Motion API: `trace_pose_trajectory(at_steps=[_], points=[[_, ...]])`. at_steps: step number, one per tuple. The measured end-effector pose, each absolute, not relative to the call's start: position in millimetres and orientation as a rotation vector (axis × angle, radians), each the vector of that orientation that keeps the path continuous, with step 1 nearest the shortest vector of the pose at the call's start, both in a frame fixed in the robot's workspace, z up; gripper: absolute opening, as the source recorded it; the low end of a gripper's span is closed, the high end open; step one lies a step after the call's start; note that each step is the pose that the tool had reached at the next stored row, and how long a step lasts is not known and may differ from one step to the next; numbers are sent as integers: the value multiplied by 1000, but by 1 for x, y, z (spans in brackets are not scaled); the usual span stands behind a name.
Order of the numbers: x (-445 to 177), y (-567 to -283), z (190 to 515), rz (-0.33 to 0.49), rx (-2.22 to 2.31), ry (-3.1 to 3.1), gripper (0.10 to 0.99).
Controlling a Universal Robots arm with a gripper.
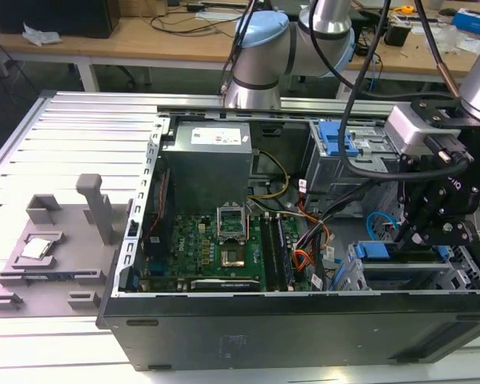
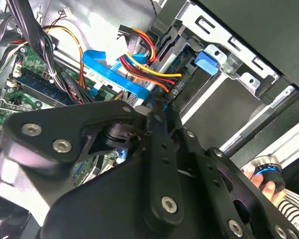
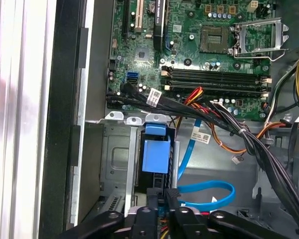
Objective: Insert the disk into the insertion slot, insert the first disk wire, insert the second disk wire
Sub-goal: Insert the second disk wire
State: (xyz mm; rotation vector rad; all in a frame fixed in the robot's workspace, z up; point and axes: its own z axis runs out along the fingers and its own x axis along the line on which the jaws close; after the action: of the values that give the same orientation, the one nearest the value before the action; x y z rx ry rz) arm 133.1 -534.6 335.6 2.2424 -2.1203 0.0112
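While the gripper (image 3: 164, 199) sits at the drive cage (image 3: 117, 164), its fingers are nearly closed; the light blue cable (image 3: 209, 191) loops just beside it.

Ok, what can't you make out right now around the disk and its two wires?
- Exterior view: the gripper covers part of the disk, so how far it is seated is unclear.
- Second wrist view: the first disk wire runs behind the gripper body, which hides its plug.
- First wrist view: the second disk wire passes under the gripper, so its connection is unclear.
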Motion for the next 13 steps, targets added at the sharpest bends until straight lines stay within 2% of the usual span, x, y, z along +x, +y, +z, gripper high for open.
trace_pose_trajectory(at_steps=[1,5,6,8,13], points=[[133,-535,336,11,2242,-2120,235],[133,-529,368,21,2237,-2116,235],[133,-526,379,27,2234,-2113,106],[133,-525,395,33,2231,-2110,106],[133,-525,398,33,2231,-2110,106]])
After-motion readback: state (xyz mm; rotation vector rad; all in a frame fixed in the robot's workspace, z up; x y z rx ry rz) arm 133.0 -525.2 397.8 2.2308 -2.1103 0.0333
